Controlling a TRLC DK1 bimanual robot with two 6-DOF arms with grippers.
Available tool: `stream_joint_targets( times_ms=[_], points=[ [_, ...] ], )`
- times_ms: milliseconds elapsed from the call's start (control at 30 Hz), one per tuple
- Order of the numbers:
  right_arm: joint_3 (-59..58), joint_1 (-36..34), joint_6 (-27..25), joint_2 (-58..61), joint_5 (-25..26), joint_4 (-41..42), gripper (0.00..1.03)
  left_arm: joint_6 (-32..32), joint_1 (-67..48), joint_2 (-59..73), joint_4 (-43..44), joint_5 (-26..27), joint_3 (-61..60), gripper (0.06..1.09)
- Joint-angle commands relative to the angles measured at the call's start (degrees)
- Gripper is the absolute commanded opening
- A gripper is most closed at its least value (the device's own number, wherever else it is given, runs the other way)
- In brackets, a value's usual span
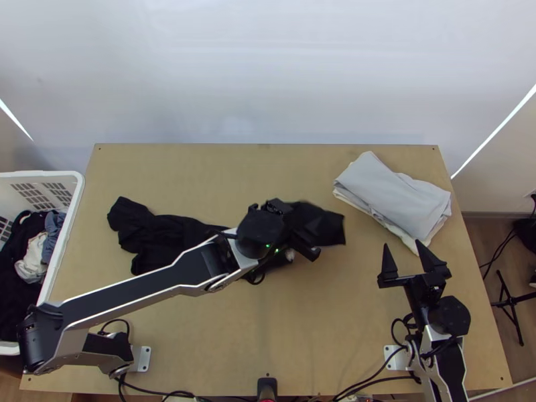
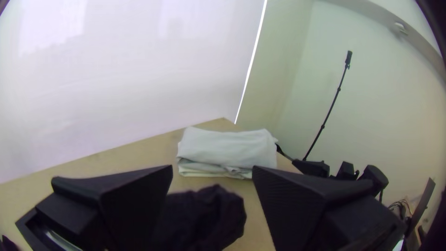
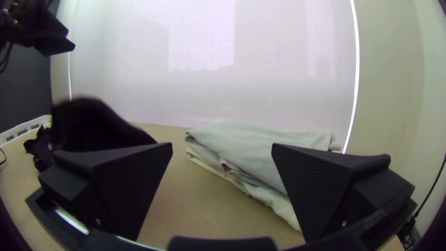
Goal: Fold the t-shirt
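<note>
A black t-shirt [image 1: 164,231] sprawls bunched across the desk [image 1: 301,348], left to centre, as left end effector [image 2: 213,168] and right end effector [image 1: 402,244] gape; smoothing calls for pinching opposite edges, pulling gently.

High over the near edge, we look steeply down on the desk [image 1: 315,321]. From the left wrist, we face low across it toward its far right corner [image 2: 224,122]; from the right wrist, toward the pale backdrop [image 3: 200,93], closer to the folded pale cloths [image 3: 246,144] that all three views share.
</note>
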Motion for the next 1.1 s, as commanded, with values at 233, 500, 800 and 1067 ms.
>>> stream_joint_targets(
  times_ms=[233,500,800,1067],
  points=[
    [0.0,0.1,0.0,0.1,0.0,0.0,0.99,1.4,23.6,-12.9,0.6,0.1,2.2,1.04],
    [0.0,0.1,0.0,0.0,0.0,0.0,0.99,3.9,48.5,-27.0,-10.0,0.2,-5.4,1.04],
    [0.0,0.4,1.4,0.1,0.0,0.0,0.99,11.9,67.4,-44.1,-22.5,2.7,-18.3,1.04],
    [0.3,10.5,14.7,-0.3,0.0,0.5,0.99,11.1,74.4,-48.6,-27.5,2.8,-21.5,1.04]
  ],
)
